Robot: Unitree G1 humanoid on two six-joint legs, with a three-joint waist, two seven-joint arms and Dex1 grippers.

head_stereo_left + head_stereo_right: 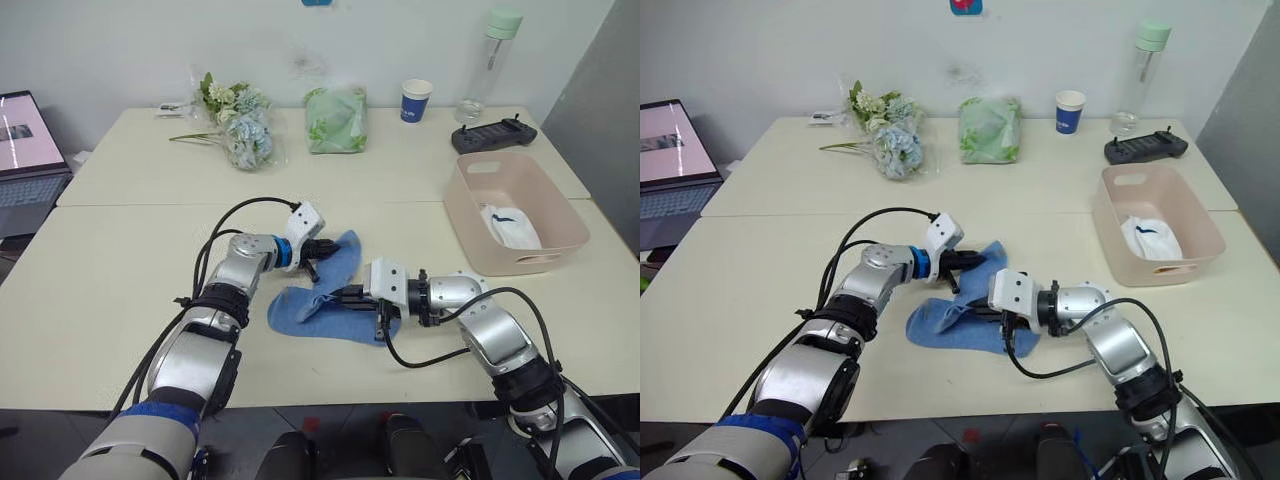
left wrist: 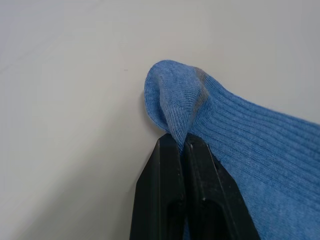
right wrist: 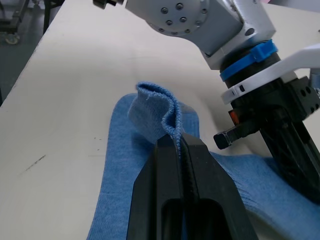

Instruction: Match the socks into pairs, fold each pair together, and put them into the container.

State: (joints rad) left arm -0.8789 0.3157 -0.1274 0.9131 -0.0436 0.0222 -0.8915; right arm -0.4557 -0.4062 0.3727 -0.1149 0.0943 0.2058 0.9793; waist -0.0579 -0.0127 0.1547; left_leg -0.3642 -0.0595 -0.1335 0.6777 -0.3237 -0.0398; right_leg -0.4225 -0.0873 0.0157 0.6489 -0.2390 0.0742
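Note:
Light blue sock fabric (image 1: 310, 305) lies bent on the table's near middle; I cannot tell whether it is one sock or two overlapped. My left gripper (image 1: 318, 260) is shut on a raised fold at the far end of the blue sock (image 2: 240, 140). My right gripper (image 1: 342, 296) comes in from the right and is shut on a bunched edge of the blue sock (image 3: 150, 112), lifting it slightly. The pink container (image 1: 520, 262) stands at the right with a white sock (image 1: 510, 228) inside.
Along the table's far side lie a bunch of flowers (image 1: 240, 125), a green cloth bundle (image 1: 335, 118), a blue paper cup (image 1: 416, 100), a clear bottle (image 1: 490, 60) and a black controller (image 1: 493, 134). A laptop (image 1: 25, 150) sits at the far left.

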